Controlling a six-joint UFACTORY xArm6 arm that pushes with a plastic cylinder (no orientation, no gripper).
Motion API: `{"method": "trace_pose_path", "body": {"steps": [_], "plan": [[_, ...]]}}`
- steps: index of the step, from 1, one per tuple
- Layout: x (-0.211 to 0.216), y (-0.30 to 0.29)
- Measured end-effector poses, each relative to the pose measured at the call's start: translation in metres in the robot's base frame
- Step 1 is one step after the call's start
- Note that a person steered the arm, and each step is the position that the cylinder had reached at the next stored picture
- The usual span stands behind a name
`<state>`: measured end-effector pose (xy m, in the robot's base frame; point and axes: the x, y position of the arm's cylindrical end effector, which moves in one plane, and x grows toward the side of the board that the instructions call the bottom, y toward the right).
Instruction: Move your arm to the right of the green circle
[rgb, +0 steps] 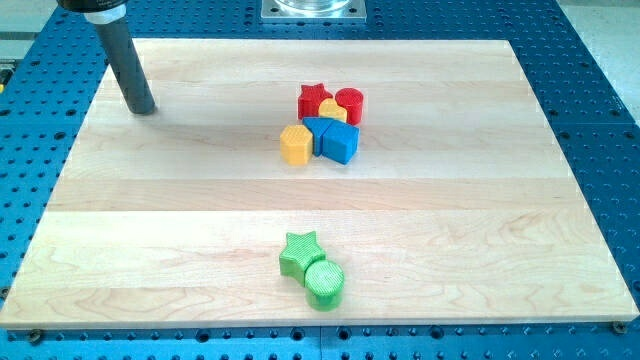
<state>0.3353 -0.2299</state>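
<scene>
My tip (144, 109) rests at the tabletop (180, 230) top-left; no gripper shows.
Green circle (324, 284) lies well down-right of it, touching the green star (299, 254).

My tip (143, 108) at view's top-left

Legible text, labels, brands, numbers, signs: none recorded. Bench (180, 200) surface unmarked. Block faces carry no lettering that can be read.

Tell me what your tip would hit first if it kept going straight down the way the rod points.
My tip points straight down at the wooden board and seems to rest on it already, so it meets only the board; every block lies well away.
</scene>
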Motion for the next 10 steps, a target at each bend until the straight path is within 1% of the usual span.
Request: {"method": "trace_pose_path", "body": {"steps": [2,3,4,5,6,8,10], "plan": [[0.0,-0.002],[0.007,-0.002],[0.067,-0.018],[0.128,0.012],[0.172,0.075],[0.18,0.149],[0.175,0.158]]}}
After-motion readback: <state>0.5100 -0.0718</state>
